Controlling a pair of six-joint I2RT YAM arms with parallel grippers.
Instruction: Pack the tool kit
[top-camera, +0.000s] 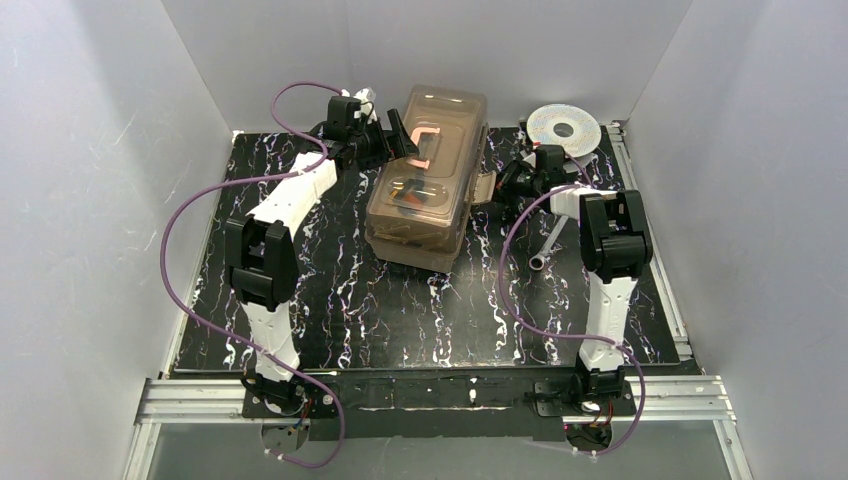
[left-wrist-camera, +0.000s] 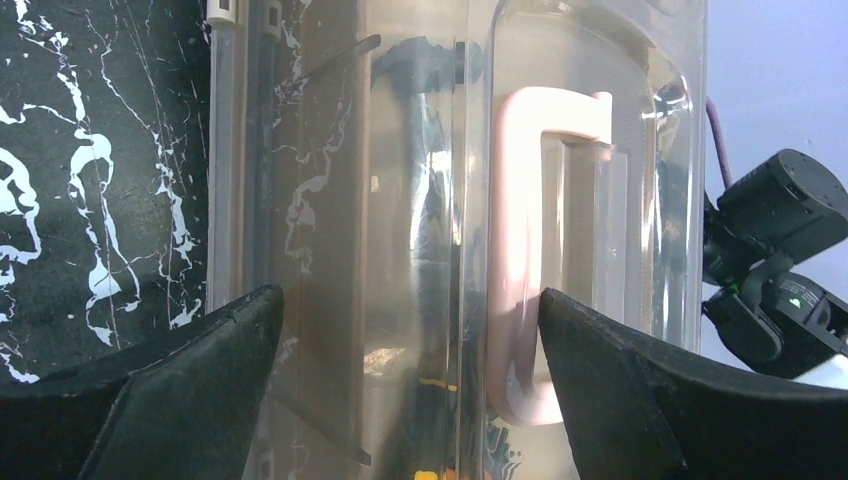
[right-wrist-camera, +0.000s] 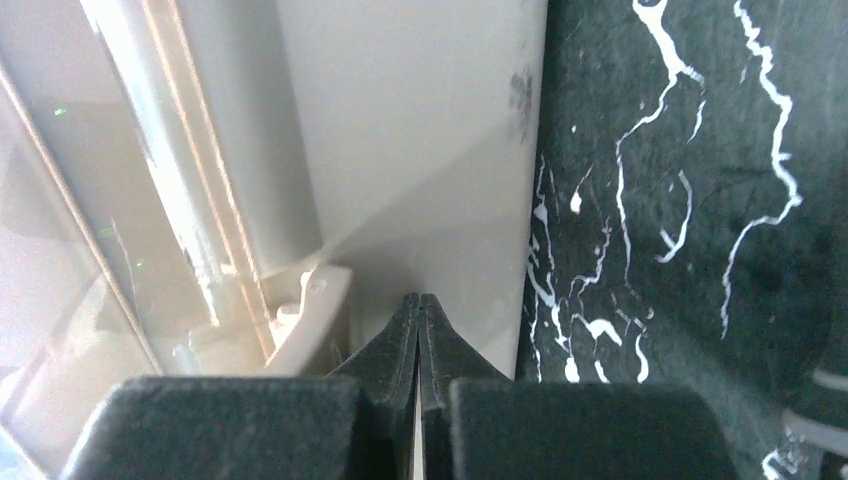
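Risk: right gripper may skid off the smooth wall or shove the toolbox; left gripper could pinch lid, not handle.
Left fingers: wide apart, empty; handle beyond, between them.
Right fingers: pressed together, empty; tips at toolbox side, latch just beside; contact unclear.

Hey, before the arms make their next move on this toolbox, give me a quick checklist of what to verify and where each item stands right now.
1. Lid down on the toolbox: ok.
2. Left jaws wide open, either side of the handle: ok.
3. Right jaws shut and empty beside the toolbox's right wall: ok.
4. Right-side latch fastened: cannot tell.
5. Every tool packed: not ok, a silver rod lies on the table right of the toolbox.
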